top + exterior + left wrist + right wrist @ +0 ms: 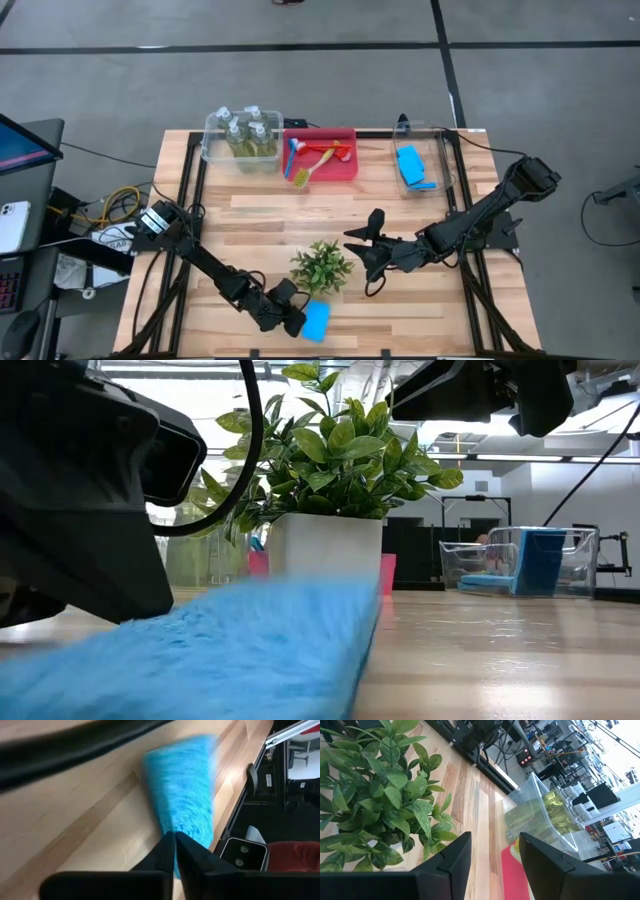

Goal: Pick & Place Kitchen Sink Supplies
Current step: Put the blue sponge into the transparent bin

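closest to me, at the near edge of the table [420,310], my left gripper [297,322] sits low with its fingers [172,855] pinched right together at the end of the light-blue sponge [316,320]; from the left wrist view i cannot tell whether a sliver of sponge is caught between them or they only touch its edge. the sponge lies flat on the wood, just in front of the small green plant [322,266]. a little further in, my right gripper [362,240] hovers beside the plant with its fingers [451,860] parted and nothing between them. at the far side sit three bins in a row: the clear bin [212,150] on the left holds the four bottles [248,133] of yellow-green liquid, the red bin [340,168] in the middle holds the brushes [312,158], and the clear bin on the right [446,160] holds blue sponges [413,167], one upright in the low view.
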Available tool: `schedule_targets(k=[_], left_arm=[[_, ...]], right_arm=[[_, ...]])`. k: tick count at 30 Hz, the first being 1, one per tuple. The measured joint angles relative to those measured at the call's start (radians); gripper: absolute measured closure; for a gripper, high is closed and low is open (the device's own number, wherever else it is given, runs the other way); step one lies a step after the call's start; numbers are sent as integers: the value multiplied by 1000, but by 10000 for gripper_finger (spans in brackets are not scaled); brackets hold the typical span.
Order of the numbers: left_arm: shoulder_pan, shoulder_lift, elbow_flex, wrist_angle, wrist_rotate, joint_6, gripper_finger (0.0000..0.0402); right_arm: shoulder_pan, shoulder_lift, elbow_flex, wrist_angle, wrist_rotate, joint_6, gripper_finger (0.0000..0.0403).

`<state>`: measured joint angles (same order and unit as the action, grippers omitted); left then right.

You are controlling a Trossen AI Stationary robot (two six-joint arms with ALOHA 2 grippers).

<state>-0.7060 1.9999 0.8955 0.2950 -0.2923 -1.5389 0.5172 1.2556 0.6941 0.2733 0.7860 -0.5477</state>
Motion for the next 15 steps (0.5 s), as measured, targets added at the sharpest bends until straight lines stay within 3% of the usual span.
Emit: schedule_targets(k=[8, 15], left_arm=[[-15, 0, 0, -2, -14, -11, 398], [-63, -43, -11, -77, -106, -23, 398]], right_arm=[[0, 0, 0, 0, 0, 0, 244], [0, 0, 0, 1, 0, 0, 244]])
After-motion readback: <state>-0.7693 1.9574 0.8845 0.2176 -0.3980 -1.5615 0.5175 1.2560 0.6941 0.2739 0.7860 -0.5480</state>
